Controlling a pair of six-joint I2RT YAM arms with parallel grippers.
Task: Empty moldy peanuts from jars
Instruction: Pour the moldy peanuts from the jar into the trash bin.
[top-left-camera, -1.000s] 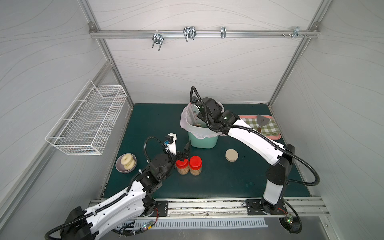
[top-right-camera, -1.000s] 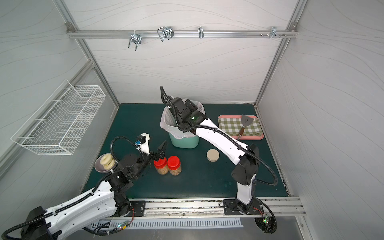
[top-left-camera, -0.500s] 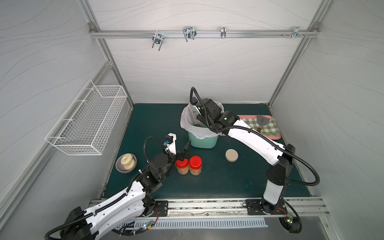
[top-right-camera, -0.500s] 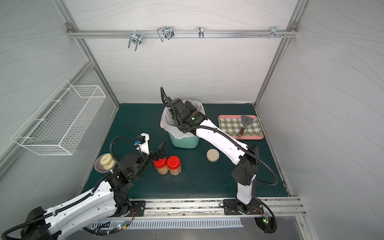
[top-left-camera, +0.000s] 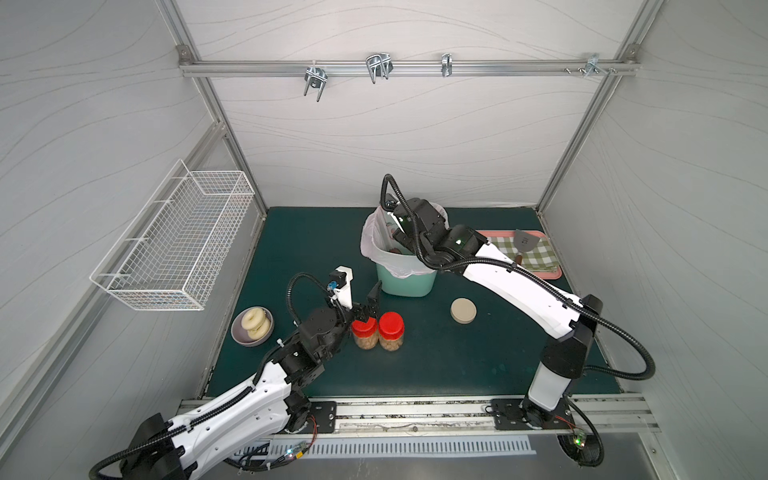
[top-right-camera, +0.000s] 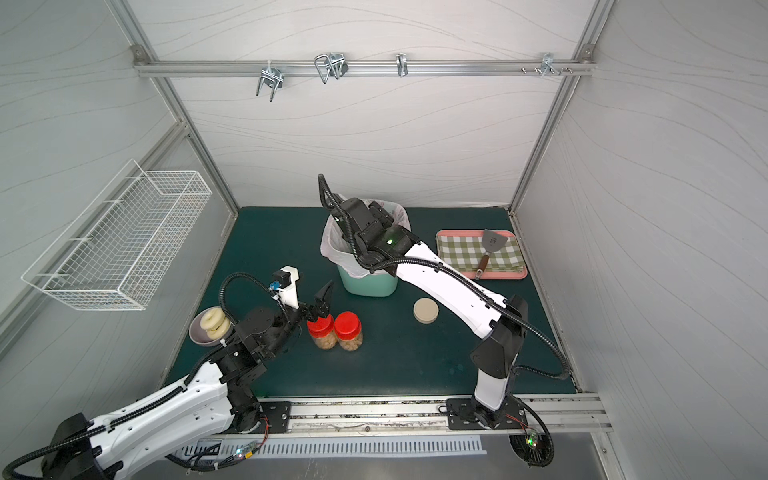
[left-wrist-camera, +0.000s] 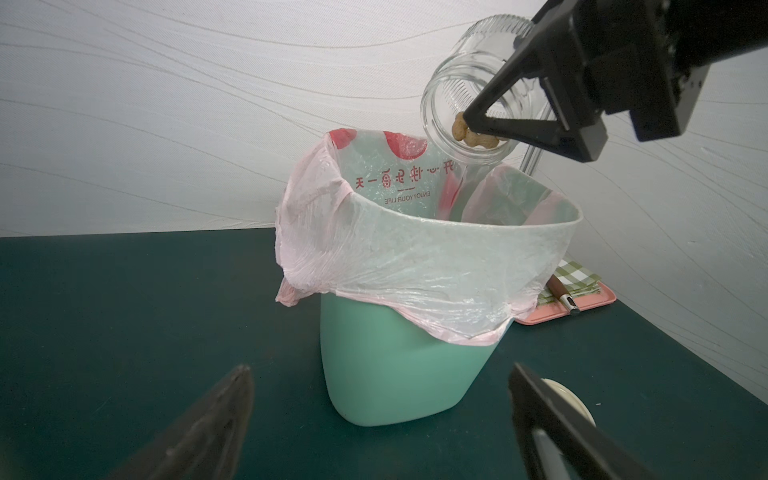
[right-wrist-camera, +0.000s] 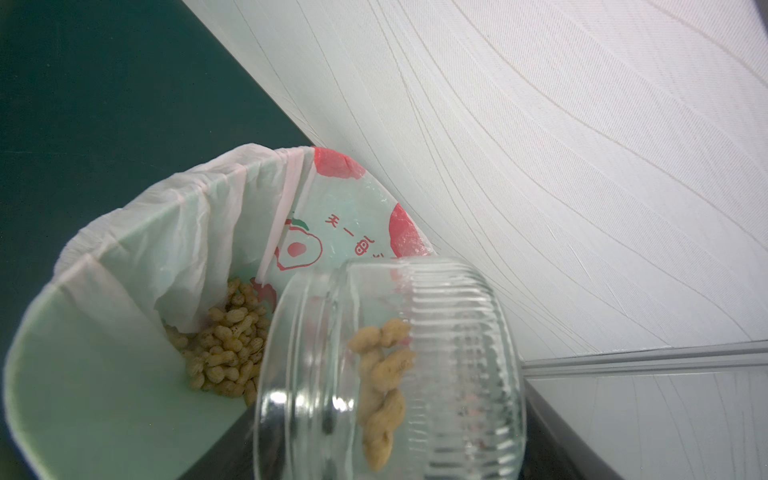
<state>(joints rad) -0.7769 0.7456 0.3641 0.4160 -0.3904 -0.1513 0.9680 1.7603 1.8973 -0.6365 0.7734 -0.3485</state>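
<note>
Little has visibly shifted since a second ago: our left arm holds its pose, and our right arm has moved slightly. Nearest us, our left hand (top-left-camera: 369, 302) points toward the back wall, fingers spread wide with nothing between them. It sits just beside the red-lidded jars (top-left-camera: 391, 330), which stand upright and capped, packed with moldy peanuts (top-left-camera: 390, 344). Open worktop (top-left-camera: 457, 365) lies around them, and a beige lid (top-left-camera: 463, 310) lies flat to their right, well apart. Farther back, the bin (top-left-camera: 405, 282) with its pink bag (left-wrist-camera: 395, 257) stands near the back wall. Our right arm reaches over its rim, with the right hand (top-left-camera: 401, 243) pinching the open jar (left-wrist-camera: 465, 75), whose mouth slants down above the bag. A few stuck kernels (right-wrist-camera: 382, 374) remain inside it, and a heap of kernels (right-wrist-camera: 224, 353) lies at the bin's bottom.
</note>
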